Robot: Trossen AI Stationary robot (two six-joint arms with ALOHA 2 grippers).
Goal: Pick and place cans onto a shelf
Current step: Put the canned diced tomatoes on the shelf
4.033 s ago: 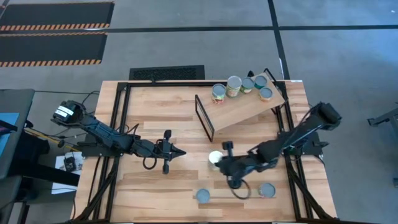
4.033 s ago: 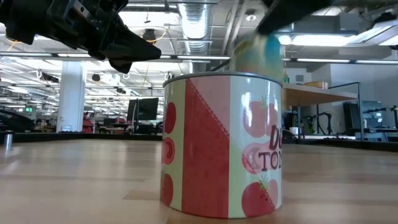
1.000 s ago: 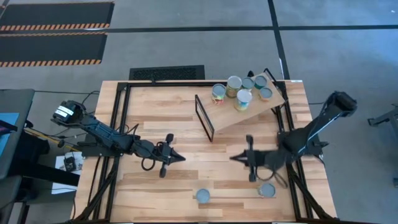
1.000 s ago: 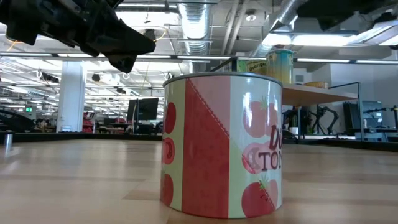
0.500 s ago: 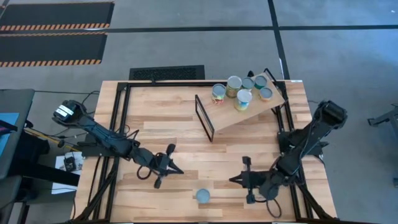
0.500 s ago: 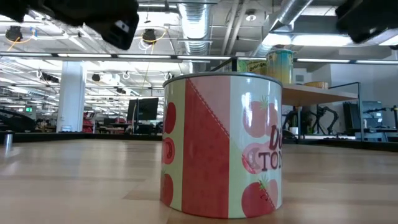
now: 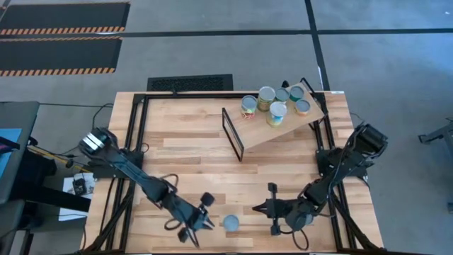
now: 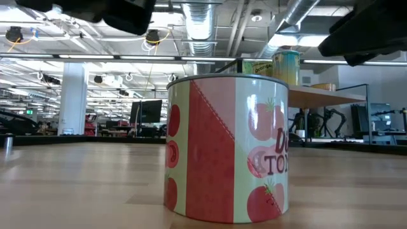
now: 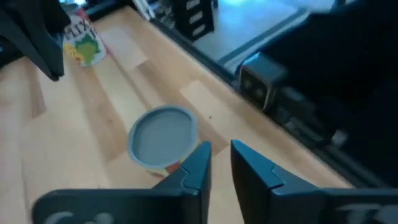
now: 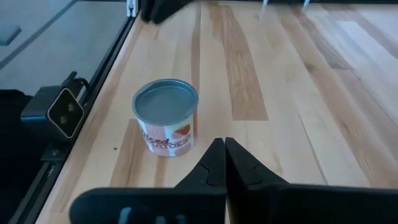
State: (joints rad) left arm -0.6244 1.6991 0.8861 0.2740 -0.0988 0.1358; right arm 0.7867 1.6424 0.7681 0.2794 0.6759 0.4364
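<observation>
A large open industrial lab or workshop: exposed silver ducting [image 8: 198,25] and pipes run under a high ceiling with strip lights, white columns [image 8: 74,95] stand among distant workstations and monitors [image 8: 151,111], and the grey concrete floor [image 7: 212,49] carries hazard-striped black mats [image 7: 60,28].

Cans: six upright on slanted light-wood shelf [image 7: 279,126]; one grey-topped can [image 7: 231,224] between both tools, on counter.
</observation>
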